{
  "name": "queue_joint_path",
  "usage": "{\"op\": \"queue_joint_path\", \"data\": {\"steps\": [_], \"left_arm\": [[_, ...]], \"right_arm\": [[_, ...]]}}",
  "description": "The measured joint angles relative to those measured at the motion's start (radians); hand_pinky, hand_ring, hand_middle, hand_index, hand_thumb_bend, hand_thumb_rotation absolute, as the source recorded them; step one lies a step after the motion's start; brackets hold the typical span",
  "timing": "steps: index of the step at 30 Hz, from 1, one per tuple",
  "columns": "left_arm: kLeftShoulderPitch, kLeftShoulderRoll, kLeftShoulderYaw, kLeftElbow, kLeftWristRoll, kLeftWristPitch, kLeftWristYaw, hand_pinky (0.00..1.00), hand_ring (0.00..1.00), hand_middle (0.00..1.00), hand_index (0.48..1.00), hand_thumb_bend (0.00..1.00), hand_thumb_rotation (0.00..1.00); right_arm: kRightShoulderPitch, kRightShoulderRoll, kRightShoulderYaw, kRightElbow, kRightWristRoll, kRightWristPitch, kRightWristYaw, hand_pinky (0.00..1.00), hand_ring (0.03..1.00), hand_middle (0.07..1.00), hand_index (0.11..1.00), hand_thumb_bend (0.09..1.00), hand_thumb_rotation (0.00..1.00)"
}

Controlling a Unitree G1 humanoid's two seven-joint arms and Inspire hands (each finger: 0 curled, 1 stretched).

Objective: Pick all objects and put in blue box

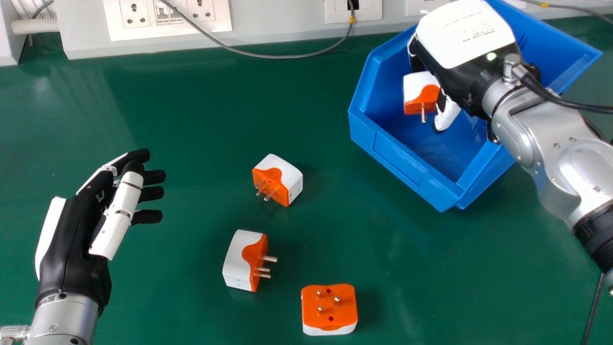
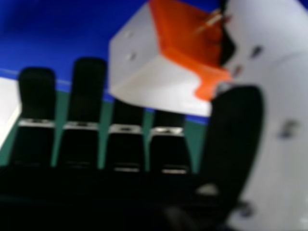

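The blue box (image 1: 402,165) looks like smooth plastic with a soft sheen. The adapters (image 1: 236,261) are white and orange plastic, smooth, with shiny metal pins. The desk (image 1: 191,120) has a smooth, fairly glossy green surface. The right forearm (image 1: 570,158) is polished silvery metal by its look; the right hand (image 1: 462,36) has smooth white shells and black parts.
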Motion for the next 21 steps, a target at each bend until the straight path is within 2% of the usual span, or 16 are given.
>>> {"op": "queue_joint_path", "data": {"steps": [3,21], "left_arm": [[0.001,-0.001,0.0,-0.008,0.0,0.0,0.0,0.63,0.73,0.74,0.8,0.29,0.73],[0.001,-0.002,0.0,-0.009,0.0,0.0,0.0,0.63,0.73,0.74,0.8,0.29,0.73]], "right_arm": [[-0.003,0.0,0.005,0.011,0.0,-0.002,0.0,0.35,0.444,0.515,0.452,0.498,0.0],[-0.069,-0.027,0.034,0.063,-0.022,-0.036,-0.002,0.36,0.459,0.52,0.441,0.499,0.0]]}}
